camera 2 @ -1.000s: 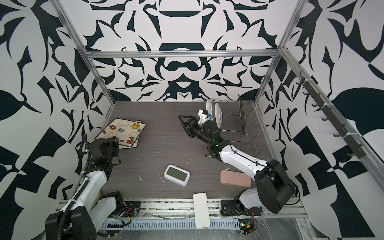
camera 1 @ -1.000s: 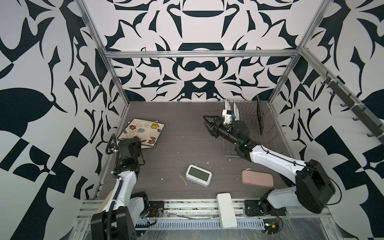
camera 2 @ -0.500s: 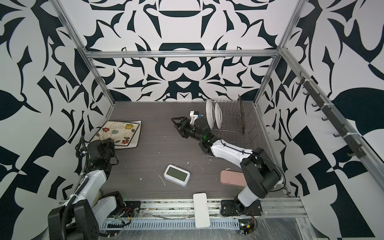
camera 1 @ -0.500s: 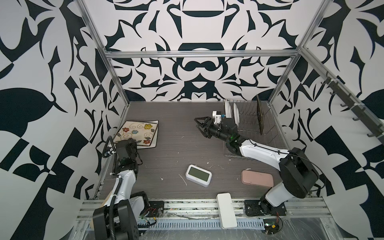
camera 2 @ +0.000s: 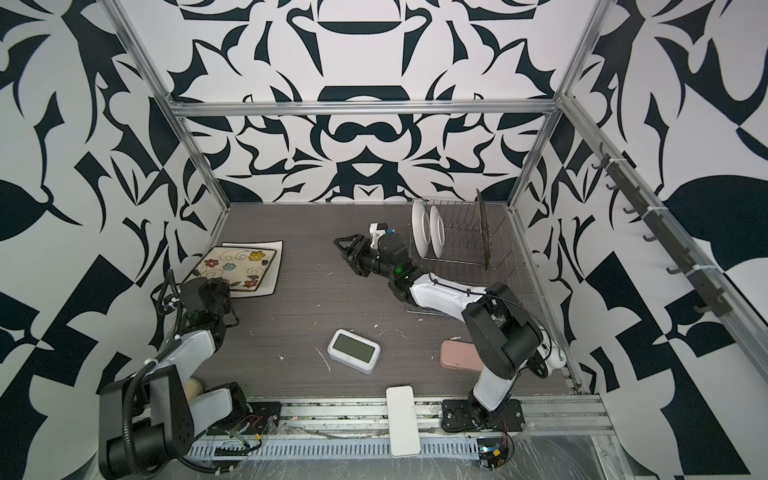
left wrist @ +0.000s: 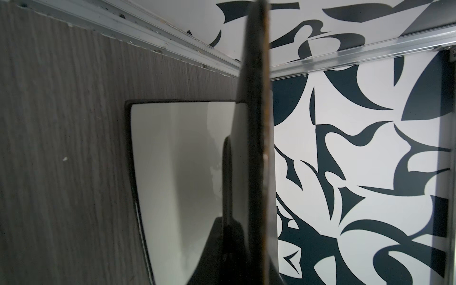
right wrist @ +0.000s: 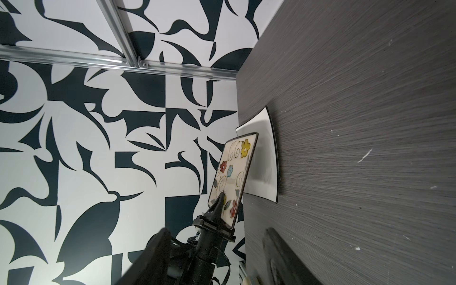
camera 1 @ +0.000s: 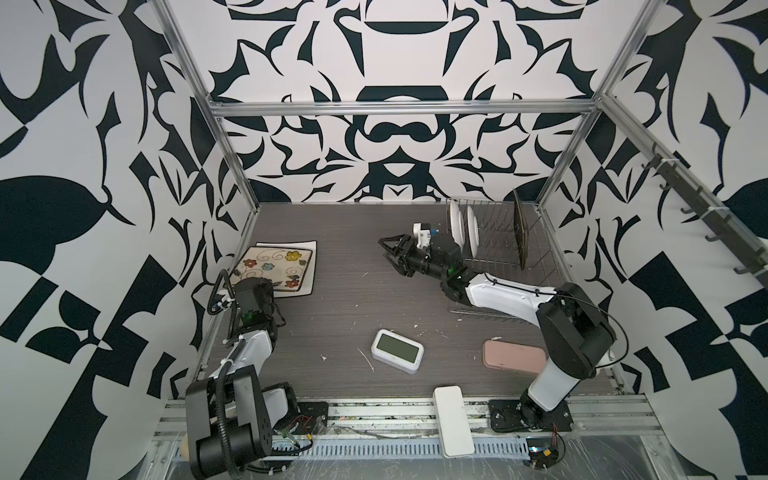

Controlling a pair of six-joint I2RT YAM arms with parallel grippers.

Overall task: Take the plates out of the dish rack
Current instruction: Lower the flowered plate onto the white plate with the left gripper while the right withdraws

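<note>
Over at the left wall, the left claw (right wrist: 220, 198) is clamped on the near edge of the floral plate (camera 1: 276, 268), one finger (left wrist: 227, 172) lying across the plate's face. It holds the plate low over a white square plate (right wrist: 267, 158) that lies flat on the table (camera 1: 332, 249) by the left wall. From the right wrist camera the floral plate looks raised off the white one, with a gap between them. Toward the front middle a white clock (camera 1: 397, 351) with a greenish screen lies on the table, apart from everything else. Further back, near the middle, the right claw (camera 1: 390, 251) hangs over bare table with its jaws spread and nothing between them, pointing left, just beside the dish rack (camera 1: 494, 214). The rack stands in the back right corner. Two round white plates (camera 1: 456, 224) stand upright at its left end, close together, and a dark plate (camera 1: 520, 228) stands on edge toward its right end, with empty prongs between. In front of the rack, near the right arm's base, a pink case (camera 1: 513, 355) lies flat.
</note>
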